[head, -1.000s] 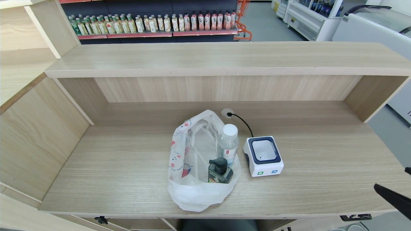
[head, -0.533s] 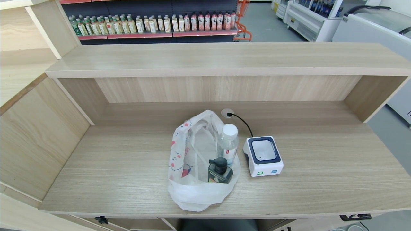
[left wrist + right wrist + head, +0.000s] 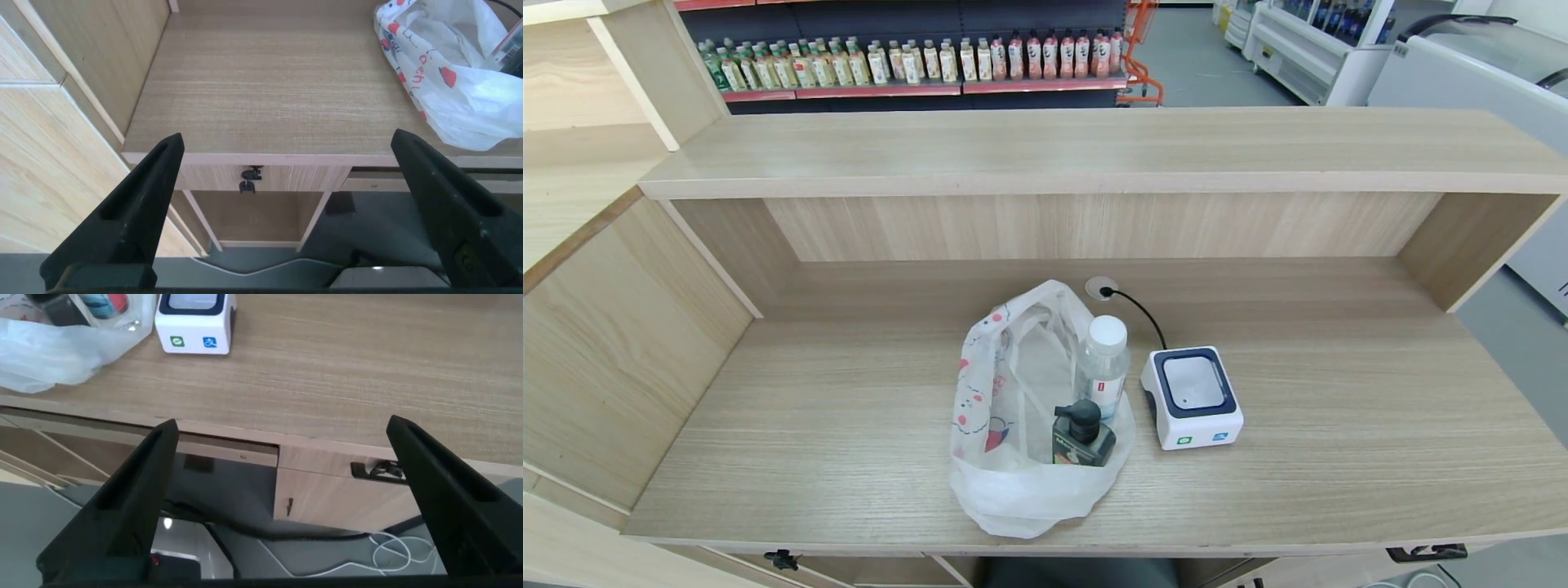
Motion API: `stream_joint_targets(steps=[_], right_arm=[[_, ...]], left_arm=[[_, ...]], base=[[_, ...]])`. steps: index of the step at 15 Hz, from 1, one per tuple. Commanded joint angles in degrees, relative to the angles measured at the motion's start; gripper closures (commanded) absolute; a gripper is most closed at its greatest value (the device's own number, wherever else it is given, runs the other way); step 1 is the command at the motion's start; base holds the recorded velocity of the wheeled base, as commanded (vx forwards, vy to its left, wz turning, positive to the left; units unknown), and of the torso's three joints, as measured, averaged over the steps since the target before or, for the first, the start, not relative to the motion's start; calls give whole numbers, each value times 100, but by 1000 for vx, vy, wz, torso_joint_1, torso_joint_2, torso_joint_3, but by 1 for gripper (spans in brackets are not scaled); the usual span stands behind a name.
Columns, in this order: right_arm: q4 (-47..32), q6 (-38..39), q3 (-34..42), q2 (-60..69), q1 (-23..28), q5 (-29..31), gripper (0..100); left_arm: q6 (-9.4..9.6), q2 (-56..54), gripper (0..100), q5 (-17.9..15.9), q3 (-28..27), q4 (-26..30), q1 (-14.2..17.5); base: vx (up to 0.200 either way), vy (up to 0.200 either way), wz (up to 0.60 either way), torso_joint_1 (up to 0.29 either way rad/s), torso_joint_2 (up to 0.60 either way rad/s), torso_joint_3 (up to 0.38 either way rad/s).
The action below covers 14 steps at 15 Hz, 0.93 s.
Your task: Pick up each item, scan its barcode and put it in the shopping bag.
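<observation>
A white plastic shopping bag (image 3: 1013, 433) with cartoon prints stands open on the wooden counter (image 3: 849, 425). Inside it are a clear bottle with a white cap (image 3: 1104, 363) and a dark pump bottle (image 3: 1083, 437). The white barcode scanner (image 3: 1191, 397) sits just right of the bag. My left gripper (image 3: 286, 163) is open, held below and in front of the counter's front edge, with the bag (image 3: 458, 73) off to one side. My right gripper (image 3: 282, 449) is open too, low before the counter edge, with the scanner (image 3: 196, 322) and the bag (image 3: 57, 343) beyond it.
The scanner's black cable (image 3: 1139, 310) runs to a grommet (image 3: 1101, 287) at the counter's back. A raised wooden shelf (image 3: 1094, 147) overhangs the rear, and side panels (image 3: 621, 343) wall in the left. Drawer latches (image 3: 248, 178) (image 3: 377, 469) sit under the front edge.
The right gripper's dark finger, seen at the head view's lower right edge a second ago, has dropped out of that view. Bag, bottles and scanner have not moved.
</observation>
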<state>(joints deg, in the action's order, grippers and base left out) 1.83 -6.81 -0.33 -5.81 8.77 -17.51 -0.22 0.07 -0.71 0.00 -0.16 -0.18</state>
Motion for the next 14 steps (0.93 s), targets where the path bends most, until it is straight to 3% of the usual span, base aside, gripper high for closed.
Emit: stream_joint_targets(steps=[1, 11, 14], right_arm=[[11, 57, 33, 10, 2, -7, 0], [28, 137, 33, 10, 2, 2, 0], [19, 137, 33, 10, 2, -7, 0]], left_arm=[[-4, 1, 0, 0, 0, -2, 1], [-4, 1, 0, 0, 0, -2, 1], [13, 1, 0, -8, 0, -2, 1]], base=[[0, 0, 0, 0, 0, 0], [0, 0, 0, 0, 0, 0], [0, -200, 0, 2, 2, 1]])
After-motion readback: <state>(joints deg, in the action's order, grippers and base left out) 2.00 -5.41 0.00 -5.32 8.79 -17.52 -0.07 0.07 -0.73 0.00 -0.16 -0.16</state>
